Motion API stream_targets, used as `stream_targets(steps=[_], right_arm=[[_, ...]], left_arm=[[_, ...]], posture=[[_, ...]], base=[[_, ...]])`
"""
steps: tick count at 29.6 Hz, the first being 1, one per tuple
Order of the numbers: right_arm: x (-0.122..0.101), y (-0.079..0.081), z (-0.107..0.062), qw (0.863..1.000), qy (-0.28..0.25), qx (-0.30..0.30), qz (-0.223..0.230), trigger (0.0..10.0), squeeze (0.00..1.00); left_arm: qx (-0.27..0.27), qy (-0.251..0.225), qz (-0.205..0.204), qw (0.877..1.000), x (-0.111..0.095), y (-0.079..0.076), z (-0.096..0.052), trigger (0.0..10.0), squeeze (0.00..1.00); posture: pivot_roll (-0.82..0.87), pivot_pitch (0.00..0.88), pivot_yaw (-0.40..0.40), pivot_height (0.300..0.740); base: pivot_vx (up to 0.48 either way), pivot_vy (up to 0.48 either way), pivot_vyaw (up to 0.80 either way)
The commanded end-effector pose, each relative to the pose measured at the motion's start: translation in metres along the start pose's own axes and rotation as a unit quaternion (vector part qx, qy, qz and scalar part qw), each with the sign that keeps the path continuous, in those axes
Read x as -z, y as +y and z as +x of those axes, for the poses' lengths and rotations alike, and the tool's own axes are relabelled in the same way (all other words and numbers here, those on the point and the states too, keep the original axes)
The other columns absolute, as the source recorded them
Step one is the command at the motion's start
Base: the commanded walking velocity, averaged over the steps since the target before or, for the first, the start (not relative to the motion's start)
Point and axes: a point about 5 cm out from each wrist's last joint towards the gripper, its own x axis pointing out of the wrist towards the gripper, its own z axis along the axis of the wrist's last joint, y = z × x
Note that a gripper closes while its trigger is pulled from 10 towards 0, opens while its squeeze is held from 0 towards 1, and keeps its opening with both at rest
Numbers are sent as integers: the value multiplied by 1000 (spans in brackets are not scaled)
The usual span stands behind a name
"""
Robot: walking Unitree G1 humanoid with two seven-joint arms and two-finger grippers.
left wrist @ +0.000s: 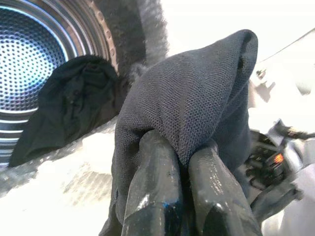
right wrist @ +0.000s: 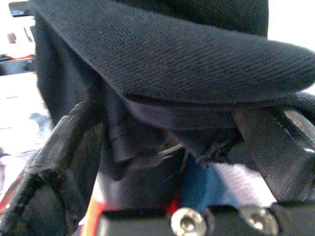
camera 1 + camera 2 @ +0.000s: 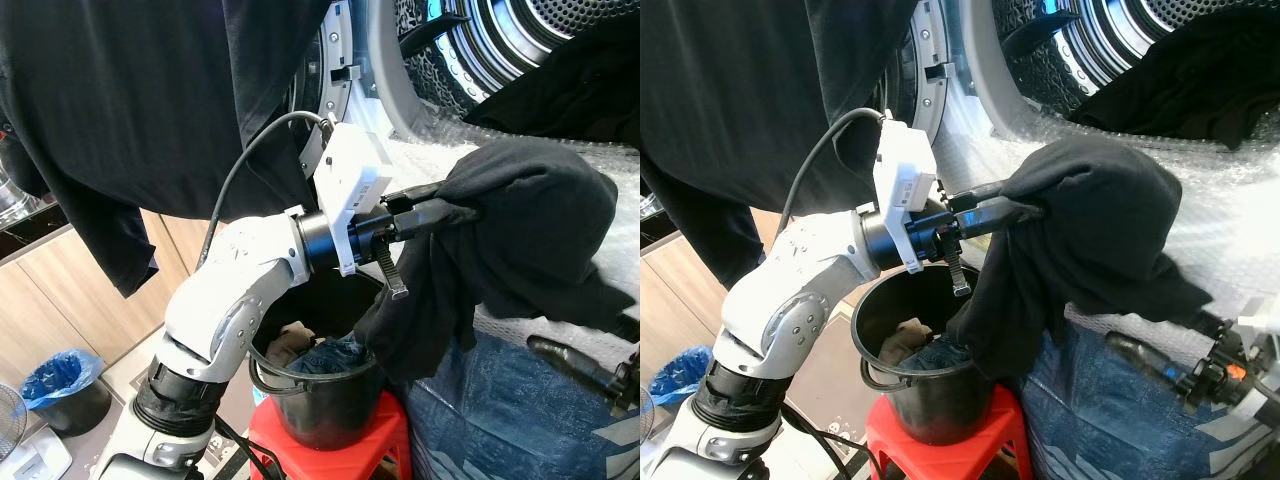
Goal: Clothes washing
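Your left gripper (image 3: 462, 205) clamped on a dark garment (image 3: 530, 235), held above the black bucket (image 3: 320, 400), near the washer drum (image 3: 500, 40), your right gripper (image 2: 167, 142) spread wide beneath hanging cloth.

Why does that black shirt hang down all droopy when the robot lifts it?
The black shirt is probably soft and floppy: it folds over the left gripper, and its tail sags toward the black bucket. It looks fairly light, since one pinch holds it up. It likely won't slip easily, because the woven cloth bunches between the fingers.
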Motion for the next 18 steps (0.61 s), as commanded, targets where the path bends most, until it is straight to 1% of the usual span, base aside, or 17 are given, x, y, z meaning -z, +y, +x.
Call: stream_targets(steps=[1,2,3,4,5,7,11,12,14,15,17,18], right_arm=[[-8,5,12,1000,-15,-13,-24,10000,0],[-11,10,18,999,-23,-26,-23,10000,0],[-12,13,21,999,-27,-34,-23,10000,0],[-15,17,26,998,-33,-45,-31,10000,0],[-15,18,27,998,-34,-46,-33,10000,0],[-18,24,31,997,-39,-64,-34,10000,0],[-23,45,47,992,-47,-106,-43,10000,0],[-23,47,49,992,-47,-107,-42,10000,0],[-21,56,59,992,-49,-113,-34,10000,0],[-17,62,69,992,-49,-108,-30,10000,0],[-12,68,81,993,-48,-98,-39,10000,0],[-12,68,81,993,-48,-98,-39,10000,0]], left_arm=[[-3,-15,6,1000,-8,0,-1,10000,0],[-3,-17,3,1000,-7,0,1,10000,0],[-3,-18,2,1000,-7,0,2,10000,0],[-4,-18,1,1000,-6,0,4,10000,0],[-4,-18,0,1000,-6,0,4,10000,0],[-9,-19,1,1000,-4,1,6,10000,0],[-53,-23,1,998,0,12,14,10000,0],[-55,-26,-1,998,0,13,15,10000,0],[-49,-35,-4,998,-1,11,20,10000,0],[-47,-40,-5,998,-2,9,25,10000,0],[-45,-46,-11,998,-3,8,30,10000,0],[-45,-46,-11,998,-3,8,30,10000,0]], posture=[[-95,33,81,740],[-95,33,81,740],[-95,33,81,740],[-101,28,82,740],[-101,28,82,740],[-103,26,83,740],[-115,18,83,740],[-115,18,83,740],[-116,16,81,740],[-115,14,78,740],[-114,18,77,740],[-114,18,77,740]], base=[[0,0,0],[0,0,0],[0,0,0],[0,0,0],[0,0,0],[0,0,0],[0,0,0],[0,0,0],[0,0,0],[0,0,0],[0,0,0],[0,0,0]])
